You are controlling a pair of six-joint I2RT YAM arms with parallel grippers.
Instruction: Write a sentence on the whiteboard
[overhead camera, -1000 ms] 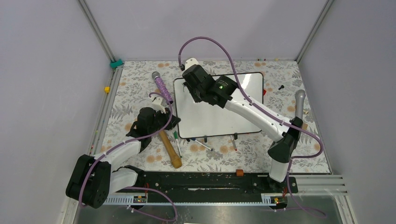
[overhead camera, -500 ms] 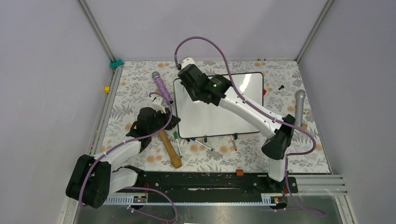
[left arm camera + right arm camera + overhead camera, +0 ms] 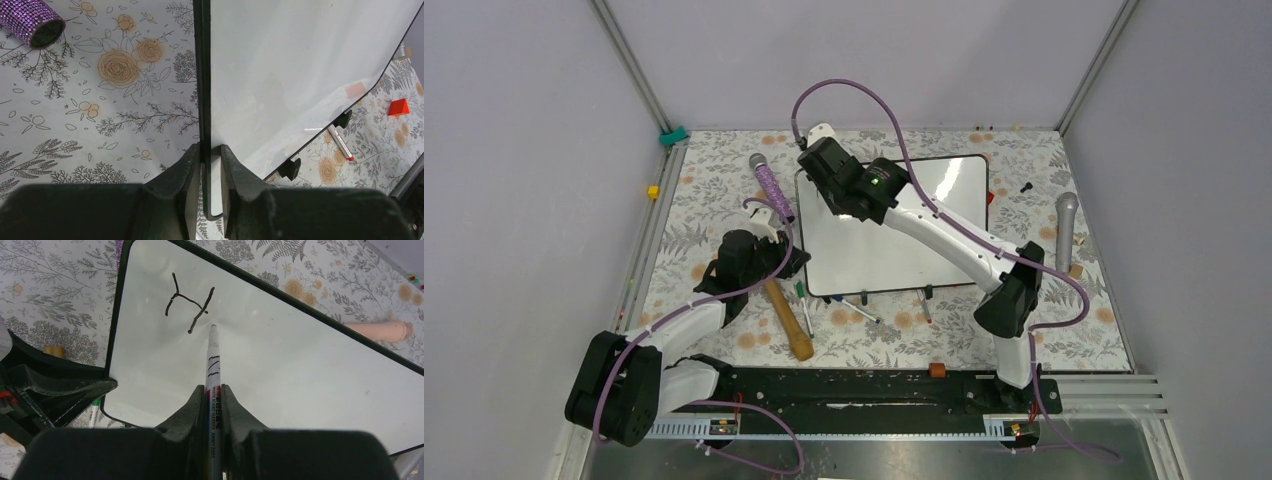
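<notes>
Near: left gripper (image 3: 209, 150) at near-left edge of whiteboard (image 3: 300, 75), fingers nearly closed, pinching thin black frame w/ edge running straight btwn them. Wooden club lies just beside that arm, clear of board.

Mid: whiteboard sits centre of table, feet toward arm bases. Judged stiff and light; glossy face looks slippery, so frame edge is the place to hold, as left does now. One-sided grip could let it pivot under pen pressure.

Far: right gripper (image 3: 213, 390) over far-left corner, fingers closed tight on marker (image 3: 213, 360), gripped on barrel, tip fwd. Smooth thin barrel prob. prone to slide back if pressed hard.

Sentence (image 3: 189, 302): one H-like mark only; tip just beside its right stroke, contact can't tell
</notes>
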